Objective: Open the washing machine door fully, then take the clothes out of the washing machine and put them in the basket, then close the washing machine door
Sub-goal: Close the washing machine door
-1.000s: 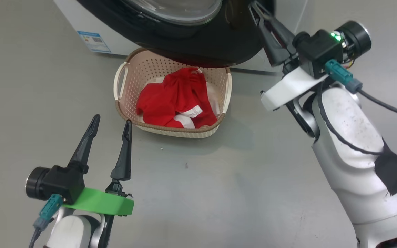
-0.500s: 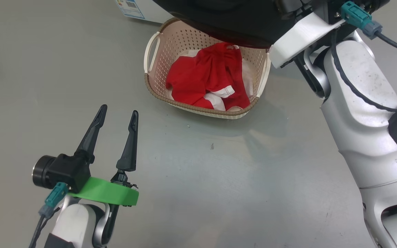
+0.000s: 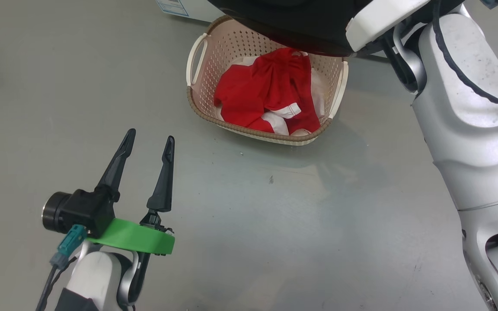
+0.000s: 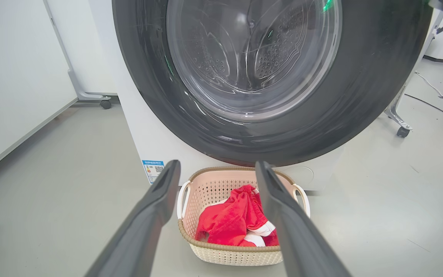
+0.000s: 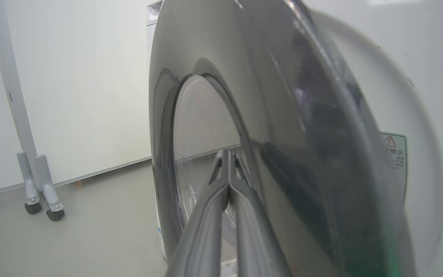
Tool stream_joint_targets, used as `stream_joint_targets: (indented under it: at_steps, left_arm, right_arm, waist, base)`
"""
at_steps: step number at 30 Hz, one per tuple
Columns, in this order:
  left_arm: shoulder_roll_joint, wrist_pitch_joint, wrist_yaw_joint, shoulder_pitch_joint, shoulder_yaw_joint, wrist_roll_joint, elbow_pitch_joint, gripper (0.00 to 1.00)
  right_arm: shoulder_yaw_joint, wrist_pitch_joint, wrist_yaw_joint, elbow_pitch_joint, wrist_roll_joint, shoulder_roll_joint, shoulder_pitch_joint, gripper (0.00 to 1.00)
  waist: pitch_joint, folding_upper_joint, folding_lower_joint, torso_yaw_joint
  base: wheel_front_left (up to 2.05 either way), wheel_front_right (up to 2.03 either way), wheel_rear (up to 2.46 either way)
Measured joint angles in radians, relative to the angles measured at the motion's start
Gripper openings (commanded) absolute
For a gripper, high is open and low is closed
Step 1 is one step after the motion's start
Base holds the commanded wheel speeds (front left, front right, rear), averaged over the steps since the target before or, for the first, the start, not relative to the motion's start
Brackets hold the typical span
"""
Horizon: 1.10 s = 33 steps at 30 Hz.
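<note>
Big white front-loading washing machine (image 4: 156, 142) at the back, its large round door (image 4: 363, 96) of glossy black ring and clear glass overhanging a small cream perforated plastic basket (image 3: 249, 129) on the grey floor (image 3: 275, 237). Holds the soft red-and-white clothes (image 3: 270, 90) heaped inside. Left claw (image 3: 151, 135) spread wide and empty near the basket; right claw (image 5: 228, 161) pinched shut at the door's face.

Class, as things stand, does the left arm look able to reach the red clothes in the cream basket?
Probably yes: the open left gripper faces the cream perforated basket across grey floor, and the red clothes lie uncovered; the black-ringed glass door overhangs its far end.
</note>
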Motion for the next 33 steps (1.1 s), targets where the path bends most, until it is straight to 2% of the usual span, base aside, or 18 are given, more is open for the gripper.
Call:
stream_joint_targets:
  at_steps: [12, 33]
  left_arm:
    - [-0.005, 0.0, -0.002, -0.036, 0.0, 0.0, 0.0, 1.0]
    - [-0.016, -0.003, -0.019, -0.08, 0.0, 0.0, -0.009, 1.0]
  right_arm:
    - [-0.013, -0.009, 0.009, 0.049, 0.0, -0.017, -0.088, 0.0]
    - [-0.096, -0.018, 0.007, 0.168, 0.017, -0.093, -0.228, 0.0]
  waist:
    - [0.042, 0.0, -0.0001, -0.007]
    - [0.097, 0.0, 0.0, 0.013]
  base:
    - [0.0, 0.0, 0.0]
    - [0.0, 0.0, 0.0]
